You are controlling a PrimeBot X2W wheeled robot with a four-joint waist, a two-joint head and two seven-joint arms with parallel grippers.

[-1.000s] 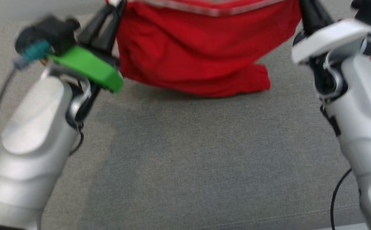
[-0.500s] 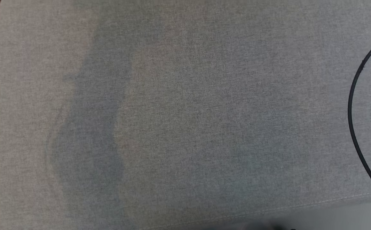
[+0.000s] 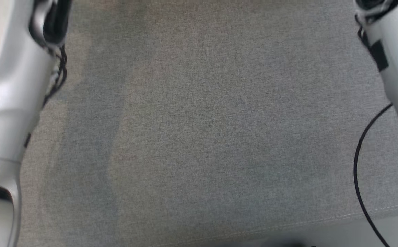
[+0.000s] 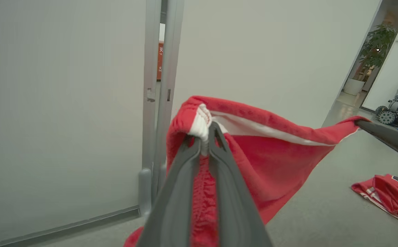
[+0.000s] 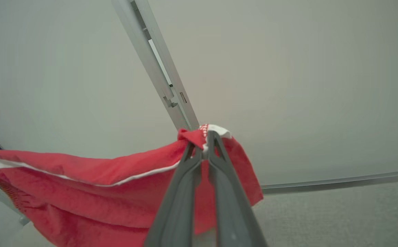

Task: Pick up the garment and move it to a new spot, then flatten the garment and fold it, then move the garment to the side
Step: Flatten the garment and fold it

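The garment (image 4: 271, 154) is red cloth with a white-trimmed edge, held up in the air and stretched between both grippers. My left gripper (image 4: 204, 137) is shut on one white-edged corner. My right gripper (image 5: 206, 137) is shut on the other corner, and the garment (image 5: 99, 192) sags away from it to the left. In the left wrist view the right gripper's dark fingers (image 4: 387, 139) hold the far corner. The head view has my pale left forearm (image 3: 10, 85) and right forearm (image 3: 394, 58) above the grey fabric surface (image 3: 199, 130).
A second red garment (image 4: 387, 195) lies on the surface at the right. A pale wall with a metal door frame (image 4: 157, 85) stands behind. A black cable (image 3: 356, 164) loops near the right forearm. The surface's front edge (image 3: 322, 219) runs along the bottom.
The head view has shifted. A second ago it showed both grippers holding the hanging garment; half a second ago bare surface; now the two forearms are at its sides.
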